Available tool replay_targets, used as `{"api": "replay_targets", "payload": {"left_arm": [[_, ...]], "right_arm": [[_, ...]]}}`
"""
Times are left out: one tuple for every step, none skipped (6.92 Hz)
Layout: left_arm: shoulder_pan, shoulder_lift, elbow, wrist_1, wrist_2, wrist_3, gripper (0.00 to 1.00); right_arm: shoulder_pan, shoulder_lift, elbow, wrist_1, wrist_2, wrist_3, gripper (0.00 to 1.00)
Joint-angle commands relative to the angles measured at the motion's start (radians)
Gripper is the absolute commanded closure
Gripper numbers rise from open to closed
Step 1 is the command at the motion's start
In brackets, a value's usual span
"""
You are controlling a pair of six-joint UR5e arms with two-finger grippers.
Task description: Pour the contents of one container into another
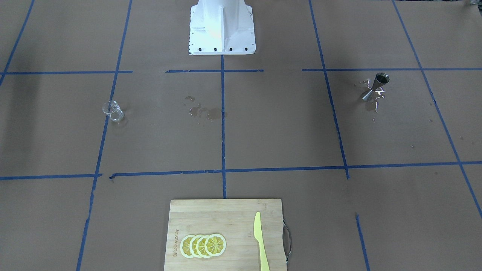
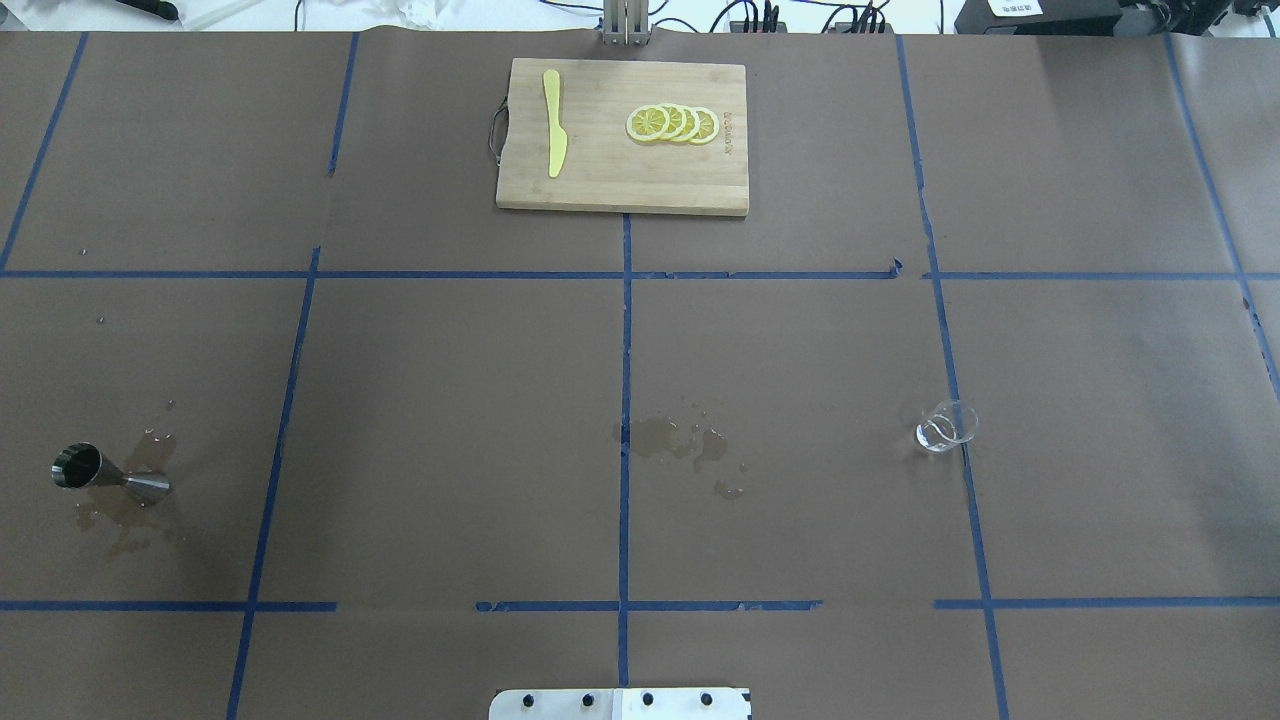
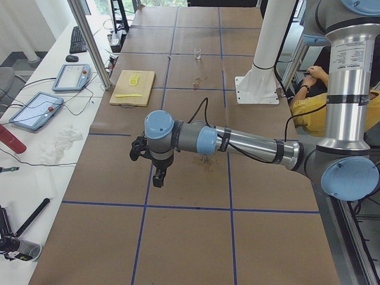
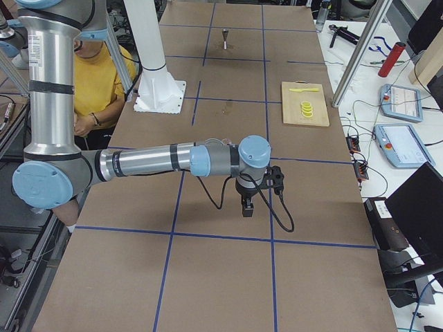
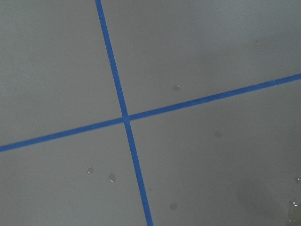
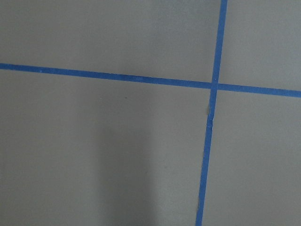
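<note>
You'll find the glass cup (image 2: 945, 425) clear, rounded, wide-rimmed and upright, robot-side of the cutting board (image 2: 600, 188), off to the robot's right | steel jigger (image 2: 108, 478): shiny hourglass standing in a wet patch (image 2: 120, 525), robot-side of the board, far left | left gripper (image 3: 159, 177), right gripper (image 4: 246, 207): seen in the side views only, so you cannot tell how the jaws stand

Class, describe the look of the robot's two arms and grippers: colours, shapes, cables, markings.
The left arm and right arm are silver tubes with grey joints capped in light blue. A black cable loops along each forearm to the wrist. The left gripper and right gripper are small and black. The left arm's upright tube bears a printed label.
</note>
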State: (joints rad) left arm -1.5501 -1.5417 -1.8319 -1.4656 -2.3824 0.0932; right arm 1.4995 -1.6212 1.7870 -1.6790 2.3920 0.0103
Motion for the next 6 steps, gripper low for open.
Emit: {"api": "replay_targets", "payload": {"left_arm": [[-0.027,0.018,0.000,-0.045,-0.001,0.034,0.00],[-0.024,0.025,0.057,-0.109,0.000,0.034,0.00],[-0.022,0.029,0.113,-0.205,0.003,0.036,0.00],[-0.022,0.034,0.129,-0.290,0.002,0.030,0.00],[-0.022,0.029,0.116,-0.294,0.005,0.029,0.00],[-0.024,0.029,0.115,-0.285,0.003,0.034,0.00]], "right_arm": [[0.001,-0.008,0.018,-0.021,-0.027,0.004,0.00],[-0.001,-0.020,0.026,-0.022,-0.022,0.004,0.00],[-0.002,-0.020,0.032,-0.021,-0.022,0.005,0.00],[-0.010,-0.011,0.034,-0.019,-0.027,0.007,0.00],[-0.008,-0.003,0.040,-0.019,-0.028,0.007,0.00],[-0.008,0.012,0.046,-0.019,-0.028,0.005,0.00]]}}
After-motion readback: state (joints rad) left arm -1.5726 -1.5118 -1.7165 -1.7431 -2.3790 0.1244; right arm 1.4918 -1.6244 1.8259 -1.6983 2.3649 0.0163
